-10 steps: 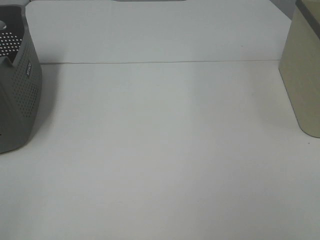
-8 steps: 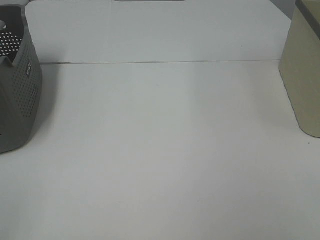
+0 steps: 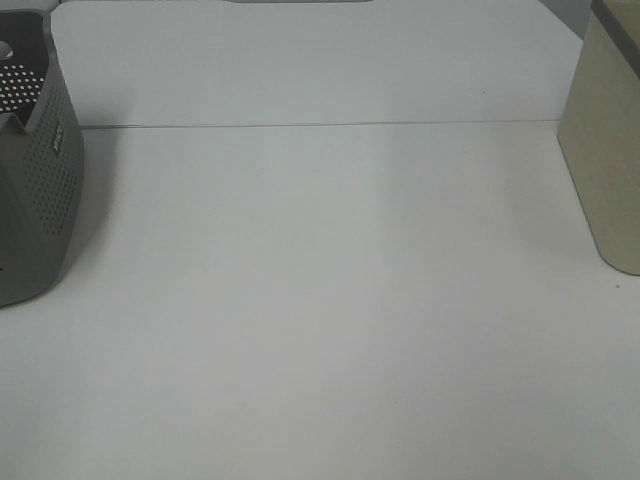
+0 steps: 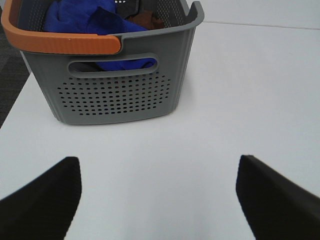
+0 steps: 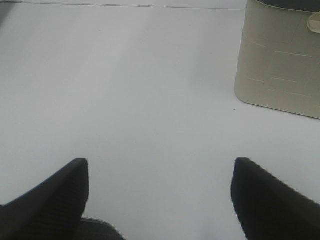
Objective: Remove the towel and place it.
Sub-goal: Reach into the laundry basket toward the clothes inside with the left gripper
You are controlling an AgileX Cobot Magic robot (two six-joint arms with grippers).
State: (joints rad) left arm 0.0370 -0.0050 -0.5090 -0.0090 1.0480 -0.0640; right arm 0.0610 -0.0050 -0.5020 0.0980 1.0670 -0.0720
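The towel, royal blue and crumpled, lies inside the grey perforated basket, which has an orange handle. Some blue shows through the basket's side slot. My left gripper stands open over bare table, short of the basket, with nothing between its fingers. My right gripper is open too, over bare white table, holding nothing. In the exterior high view the basket sits at the left edge; the towel and both grippers are out of that view.
A beige bin stands at the table's right side, also in the right wrist view. A brown item lies in the basket beside the towel. A seam crosses the white table. Dark floor lies past the table's edge by the basket.
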